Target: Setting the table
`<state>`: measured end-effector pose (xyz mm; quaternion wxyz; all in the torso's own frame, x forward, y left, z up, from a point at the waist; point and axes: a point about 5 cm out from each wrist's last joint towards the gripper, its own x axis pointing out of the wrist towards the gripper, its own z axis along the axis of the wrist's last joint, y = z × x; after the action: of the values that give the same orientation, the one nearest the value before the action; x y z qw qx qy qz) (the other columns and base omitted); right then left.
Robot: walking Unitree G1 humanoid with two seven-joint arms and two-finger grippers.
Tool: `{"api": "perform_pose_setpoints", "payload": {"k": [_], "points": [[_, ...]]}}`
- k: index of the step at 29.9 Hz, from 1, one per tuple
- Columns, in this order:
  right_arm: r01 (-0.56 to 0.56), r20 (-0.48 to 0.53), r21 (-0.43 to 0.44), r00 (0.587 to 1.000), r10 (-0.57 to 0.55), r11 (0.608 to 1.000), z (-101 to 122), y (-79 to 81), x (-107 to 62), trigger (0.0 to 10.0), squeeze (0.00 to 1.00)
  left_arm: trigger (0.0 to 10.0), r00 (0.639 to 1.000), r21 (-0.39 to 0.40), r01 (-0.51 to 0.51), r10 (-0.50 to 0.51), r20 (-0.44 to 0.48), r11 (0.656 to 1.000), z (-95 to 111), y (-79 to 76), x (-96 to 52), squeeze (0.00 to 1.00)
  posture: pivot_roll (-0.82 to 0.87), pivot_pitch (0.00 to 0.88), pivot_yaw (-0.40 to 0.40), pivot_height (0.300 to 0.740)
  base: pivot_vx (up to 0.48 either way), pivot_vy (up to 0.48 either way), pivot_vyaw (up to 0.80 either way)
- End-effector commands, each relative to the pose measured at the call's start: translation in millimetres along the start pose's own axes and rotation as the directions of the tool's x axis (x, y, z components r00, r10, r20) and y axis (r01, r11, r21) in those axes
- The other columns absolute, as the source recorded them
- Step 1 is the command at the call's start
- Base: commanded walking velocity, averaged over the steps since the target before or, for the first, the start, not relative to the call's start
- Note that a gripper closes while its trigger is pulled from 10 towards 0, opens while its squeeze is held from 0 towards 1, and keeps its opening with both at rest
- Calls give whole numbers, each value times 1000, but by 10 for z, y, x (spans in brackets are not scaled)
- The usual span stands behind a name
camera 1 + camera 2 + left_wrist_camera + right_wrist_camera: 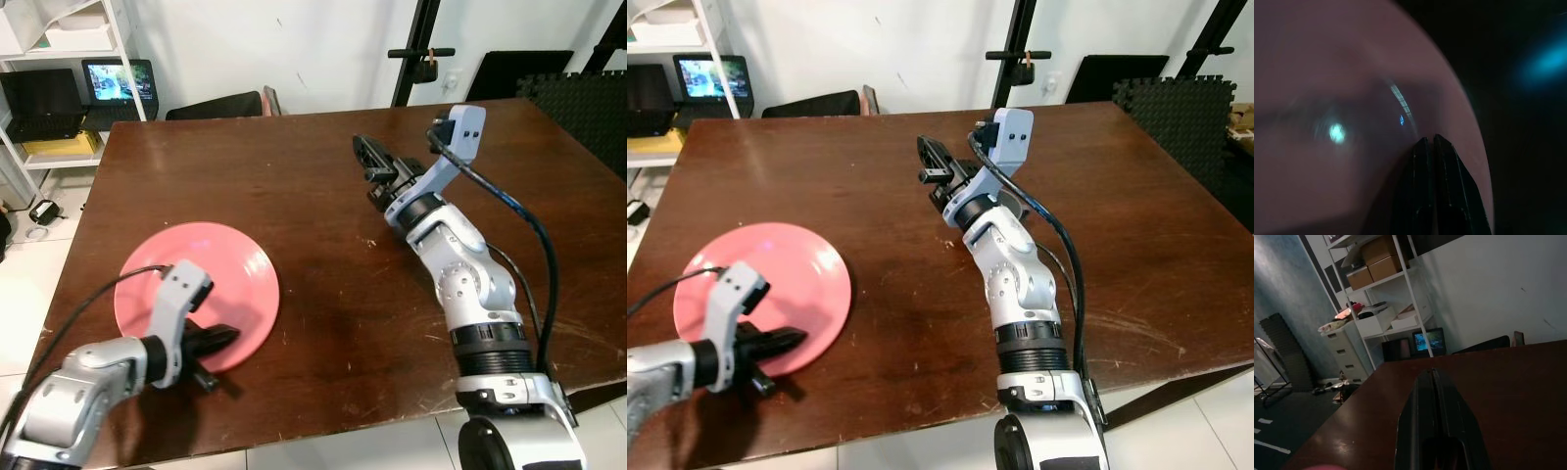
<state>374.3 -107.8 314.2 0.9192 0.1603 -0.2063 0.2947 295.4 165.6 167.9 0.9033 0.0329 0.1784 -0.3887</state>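
Observation:
A pink plate lies flat near the front left of the dark brown table. My left gripper moves low over the plate's near rim, its fingers pointing right and pressed shut with nothing seen between them; the left wrist view has the same fingertips together over the plate. My right gripper hovers above the table's middle back, pointing far and left, shut and empty. In the right wrist view its shut fingers aim across the bare tabletop.
A black chair stands at the table's far edge. White shelves with a lit laptop are at the back left, a black stand and foam mats at the back right. Floor lies left of the table.

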Motion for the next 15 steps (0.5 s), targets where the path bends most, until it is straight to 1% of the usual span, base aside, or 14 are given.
{"api": "perform_pose_setpoints", "payload": {"k": [1, 2, 3, 7, 10, 12, 13, 14, 15], "points": [[-7, -11, 6, 1000, 7, 1000, -23, 11, 9, 10000, 0, 10000, 996, -50, 85, -87, -31, 995, -55, -153, 195, 0, 56, 192, 37, 740, 0, 0, 0], [-7, -10, 6, 1000, 7, 1000, -24, 12, 10, 10000, 0, 10000, 994, -49, 110, -111, -19, 993, -17, -196, 250, 0, 53, 192, 39, 740, 0, 0, 0], [-7, -10, 6, 1000, 7, 1000, -24, 12, 10, 10000, 0, 10000, 994, -49, 110, -111, -19, 993, -17, -196, 250, 0, 53, 192, 39, 740, 0, 0, 0], [-7, -9, 3, 1000, 7, 1000, -19, 9, 10, 10000, 0, 10000, 981, -27, 191, -191, 16, 981, 91, -352, 444, 0, 51, 193, 35, 740, 0, 0, 0], [-7, -9, 1, 1000, 7, 1000, -17, 9, 12, 10000, 0, 10000, 977, -26, 213, -212, 32, 977, 144, -404, 526, 0, 45, 196, 36, 740, 0, 0, 0], [-4, -7, 0, 1000, 4, 1000, -10, 3, 12, 10000, 0, 10000, 981, -21, 180, -178, 71, 983, 244, -367, 591, 0, 43, 199, 38, 740, 0, 0, 0], [-4, -7, 0, 1000, 4, 1000, -10, 3, 12, 10000, 0, 10000, 981, -21, 180, -178, 71, 983, 244, -367, 591, 0, 43, 199, 38, 740, 0, 0, 0], [-4, -6, 0, 1000, 4, 1000, -7, 1, 11, 10000, 0, 10000, 983, -21, 165, -163, 90, 986, 289, -340, 588, 0, 44, 199, 37, 740, 0, 0, 0], [-3, -5, 0, 1000, 3, 1000, -3, -2, 9, 10000, 0, 10000, 978, -32, 138, -131, 162, 990, 431, -268, 517, 0, 45, 200, 37, 740, 0, 0, 0]]}}
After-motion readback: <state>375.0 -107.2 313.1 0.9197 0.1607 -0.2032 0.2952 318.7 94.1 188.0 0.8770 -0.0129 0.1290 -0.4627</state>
